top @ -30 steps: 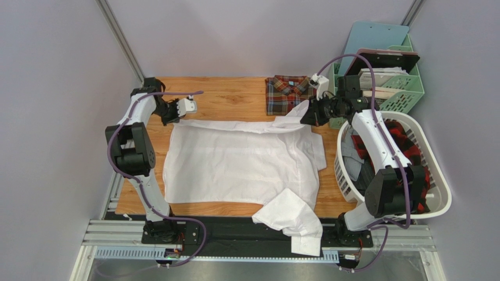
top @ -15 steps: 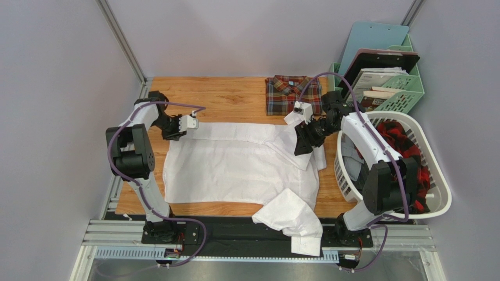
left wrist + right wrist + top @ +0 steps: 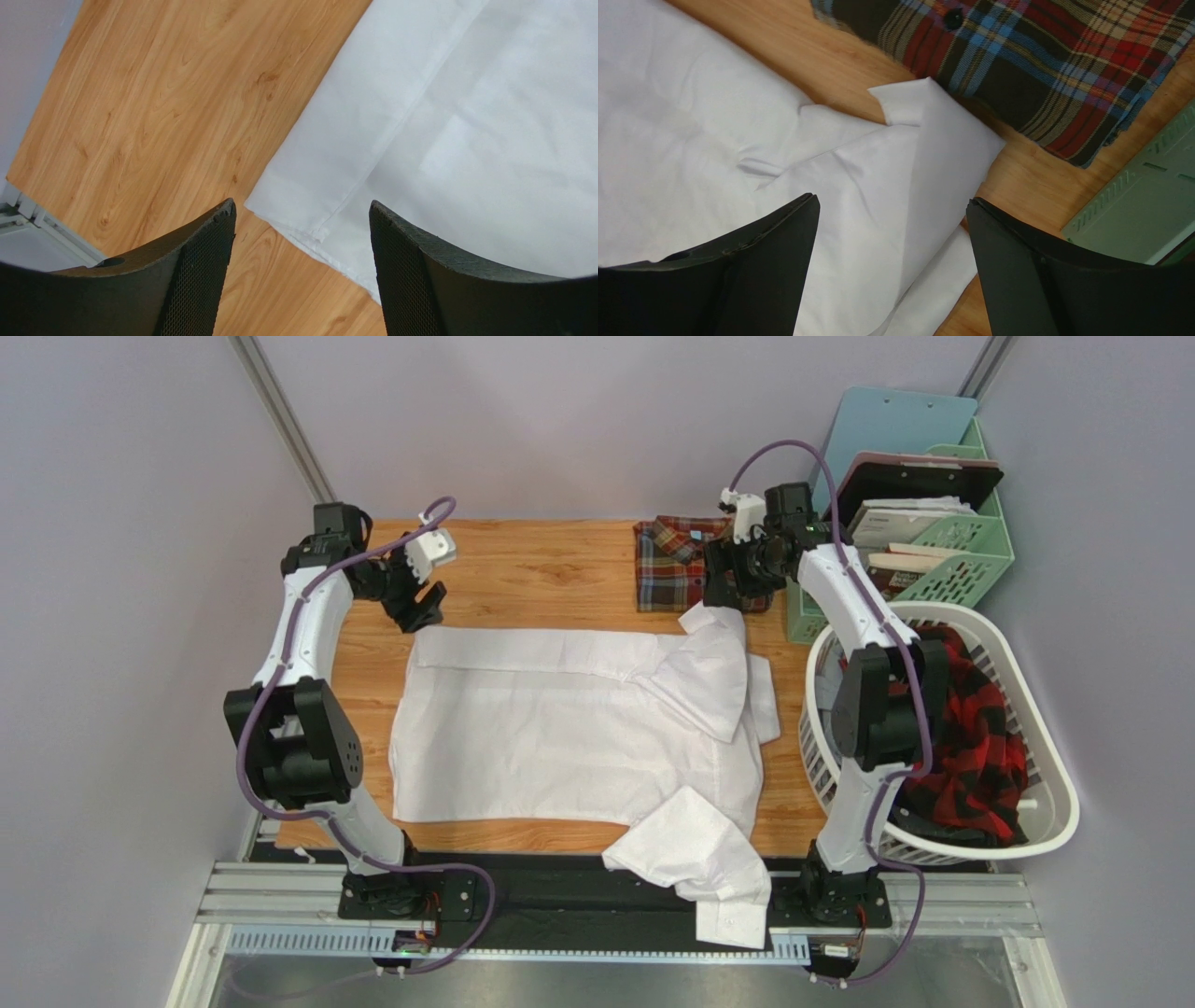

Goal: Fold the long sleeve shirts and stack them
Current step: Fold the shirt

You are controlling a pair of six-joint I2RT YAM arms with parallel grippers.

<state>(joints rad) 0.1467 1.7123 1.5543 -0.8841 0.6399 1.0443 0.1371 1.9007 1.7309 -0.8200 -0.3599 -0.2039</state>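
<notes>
The white long sleeve shirt point(image 3: 561, 735) lies spread on the wooden table point(image 3: 547, 574), its far edge folded over toward me. One sleeve point(image 3: 697, 868) hangs over the near edge. The plaid shirt point(image 3: 680, 560) sits folded at the far edge. My left gripper point(image 3: 417, 599) hovers open above the white shirt's far left corner point(image 3: 295, 203), jaws empty point(image 3: 302, 204). Above the folded far right corner point(image 3: 927, 133) my right gripper point(image 3: 730, 585) is open and empty point(image 3: 892, 200), with the plaid shirt point(image 3: 1046, 63) just beyond.
A white laundry basket point(image 3: 1049, 819) holding red and black cloth point(image 3: 968, 756) stands at the right. A green organizer point(image 3: 968, 567) with boards and papers is at the far right, its edge point(image 3: 1151, 203) close to my right gripper. Grey walls enclose the table.
Both grippers opened and let go of the white shirt's far edge, which now lies folded over. Both arms moved back toward the far side.
</notes>
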